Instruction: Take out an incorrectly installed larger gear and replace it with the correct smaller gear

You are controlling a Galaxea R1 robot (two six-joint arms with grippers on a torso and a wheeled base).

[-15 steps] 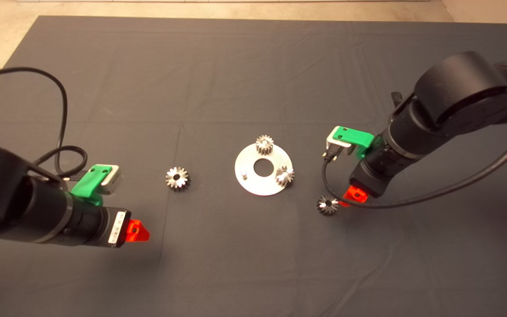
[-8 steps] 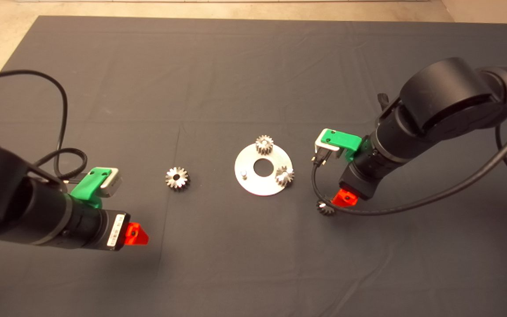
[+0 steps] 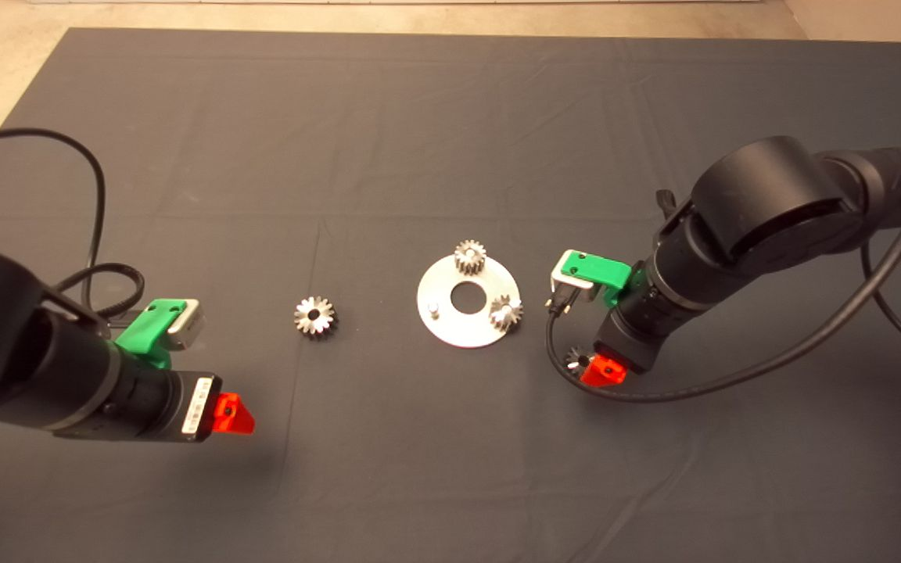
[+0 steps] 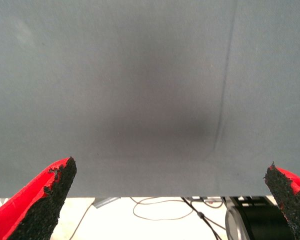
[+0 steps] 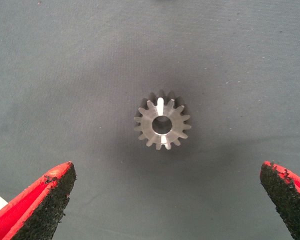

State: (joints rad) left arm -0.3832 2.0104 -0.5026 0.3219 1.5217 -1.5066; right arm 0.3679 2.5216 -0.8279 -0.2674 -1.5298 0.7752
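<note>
We saw the right gripper (image 3: 601, 370) poised directly above the smaller gear (image 5: 162, 125), a small steel gear with dark toothed sides, a shiny top face and a dark centre hole. The gear lay flat on the dark grey mat (image 3: 450, 117), just off the right edge of the round silver plate (image 3: 450, 332). In the right wrist view it sat midway between the two red fingers with black pads (image 5: 45, 202), which stood spread wide and well clear of its teeth on either side; nothing was gripped. In the head view the red finger hid the right part of this gear, leaving its left part and hole visible (image 3: 575, 360).

The larger gear (image 3: 315, 317), a bright silver toothed gear with a dark round centre hole, lay on the mat to the left of the plate, apart from it. On the plate stood two small steel gears (image 3: 469, 256), and a bare short pin (image 3: 434, 310) rose near its left edge.

The left gripper (image 3: 233, 414) hung over bare mat at the lower left, its fingers (image 4: 47, 192) likewise spread wide and holding nothing.
</note>
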